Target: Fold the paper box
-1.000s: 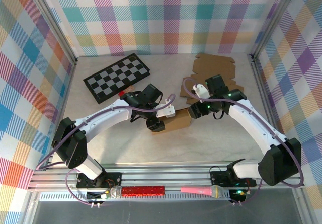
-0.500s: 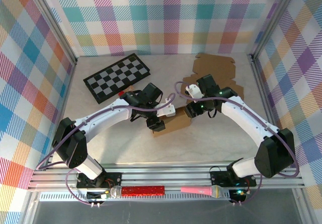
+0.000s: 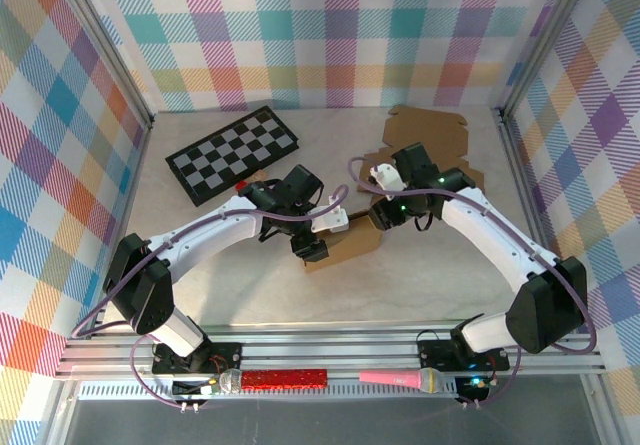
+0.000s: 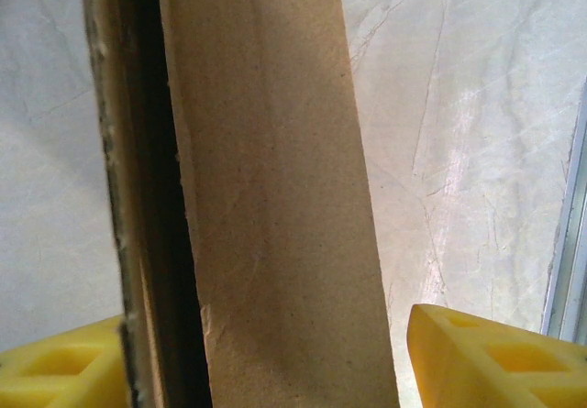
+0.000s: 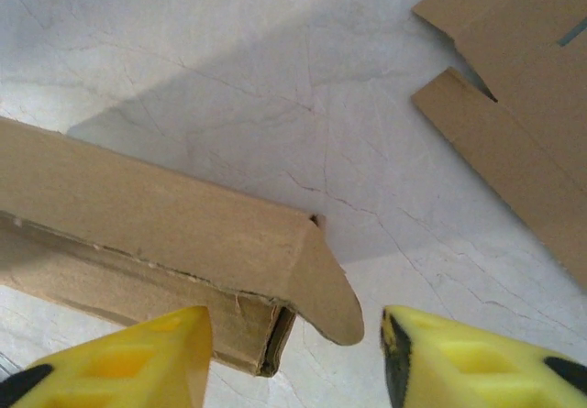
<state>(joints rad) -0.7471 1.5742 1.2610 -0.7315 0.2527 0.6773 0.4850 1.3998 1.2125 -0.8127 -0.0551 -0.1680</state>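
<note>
The paper box [image 3: 350,245] is a brown, partly folded cardboard strip lying mid-table. My left gripper [image 3: 313,247] is at its left end. In the left wrist view the box [image 4: 266,197] runs between the yellow fingers of that gripper [image 4: 261,335]. The left finger meets the cardboard edge and the right finger stands apart, so it is open. My right gripper [image 3: 380,217] hovers at the box's right end. In the right wrist view this gripper [image 5: 293,335] is open, straddling the box end [image 5: 165,215] and its rounded flap [image 5: 330,289] without touching.
A flat cardboard blank [image 3: 428,135] lies at the back right, its edge [image 5: 523,124] near the right gripper. A folded chessboard [image 3: 232,152] lies at the back left. A red bar [image 3: 285,377] and a pink microphone [image 3: 400,377] rest on the front rail.
My right gripper has moved only slightly left at the box's right end and its jaws have narrowed. The left arm and the box have stayed put.
</note>
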